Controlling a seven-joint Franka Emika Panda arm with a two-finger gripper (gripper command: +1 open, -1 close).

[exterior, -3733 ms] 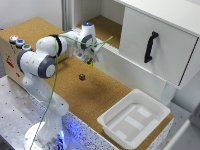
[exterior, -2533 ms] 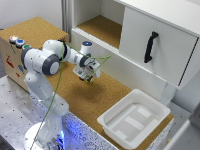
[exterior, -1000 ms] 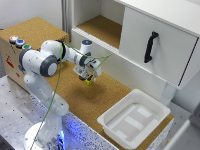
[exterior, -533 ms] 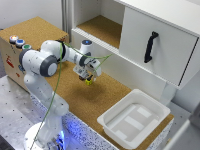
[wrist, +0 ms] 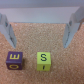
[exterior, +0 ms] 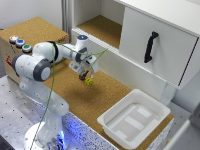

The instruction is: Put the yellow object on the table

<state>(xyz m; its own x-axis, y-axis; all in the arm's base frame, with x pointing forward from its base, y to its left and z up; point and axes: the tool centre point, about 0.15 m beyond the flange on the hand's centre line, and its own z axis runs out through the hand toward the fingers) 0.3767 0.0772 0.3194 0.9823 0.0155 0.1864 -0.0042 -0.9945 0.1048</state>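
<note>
The yellow object [wrist: 43, 60] is a small yellow cube marked "S". It lies on the speckled cork table [wrist: 55, 47], and it also shows in the exterior view [exterior: 89, 81] just below the fingers. My gripper [wrist: 39, 35] is open, with its fingers [wrist: 72, 30] spread wide and nothing between them. In the exterior view the gripper [exterior: 85, 74] is low over the table [exterior: 62, 87], right above the cube. A dark purple cube with a yellow letter [wrist: 14, 59] lies right beside the yellow one.
A white plastic tray [exterior: 150, 107] stands on the table at the exterior view's right. A white cabinet with a black handle [exterior: 150, 46] and an open cork-lined shelf [exterior: 100, 27] stands behind. A box with coloured buttons [exterior: 20, 42] is at the left.
The arm came down from near the cabinet shelf to just above the table. It is now moving, with the yellow cube on the table beneath it.
</note>
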